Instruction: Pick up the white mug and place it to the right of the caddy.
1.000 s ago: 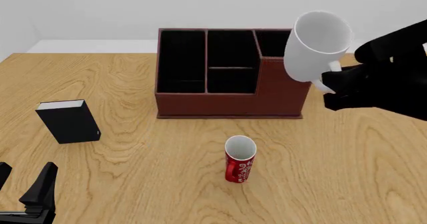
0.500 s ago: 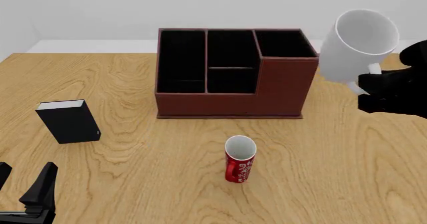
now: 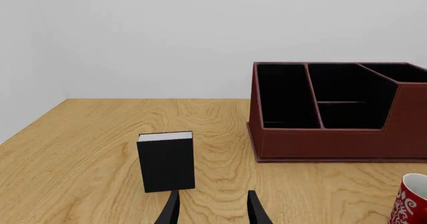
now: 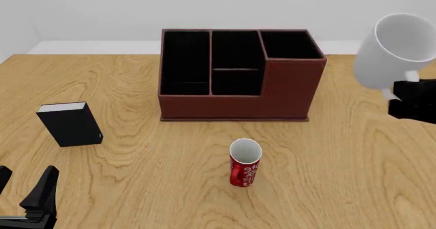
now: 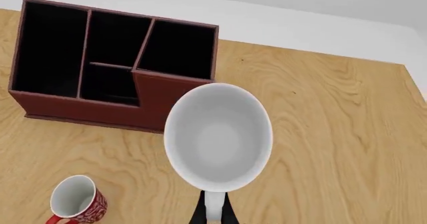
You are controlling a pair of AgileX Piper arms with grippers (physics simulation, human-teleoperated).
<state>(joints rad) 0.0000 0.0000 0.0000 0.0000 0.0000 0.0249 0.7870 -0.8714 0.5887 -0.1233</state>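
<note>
1. Front view. The white mug (image 4: 397, 49) hangs in the air to the right of the caddy (image 4: 240, 77), clear of it and tilted, its mouth turned up and toward the camera. The right gripper (image 4: 407, 93) clamps the mug's handle from below; only the black front of that arm shows at the frame edge. In front of the caddy the red mug (image 4: 244, 162) stands upright on the wooden table (image 4: 136, 152), well apart from the white mug. A black book (image 4: 70, 124) stands on end to the left of the caddy and nearer the camera. The left gripper (image 4: 27, 196) sits low at the near left corner, its fingers spread apart and holding nothing.

2. Left wrist view. Two dark fingertips (image 3: 172, 211) with a gap between them point at the black book (image 3: 166, 160). The caddy (image 3: 337, 112) lies beyond and to one side; the red mug's rim (image 3: 408, 200) shows at the frame edge.

3. Right wrist view. White mug (image 5: 218, 135) seen straight into its mouth, empty, handle pinched between the fingers (image 5: 197, 215). Its rim overlaps the caddy's (image 5: 113, 69) taller corner in the picture. Red mug (image 5: 75, 200) is on bare table.
</note>
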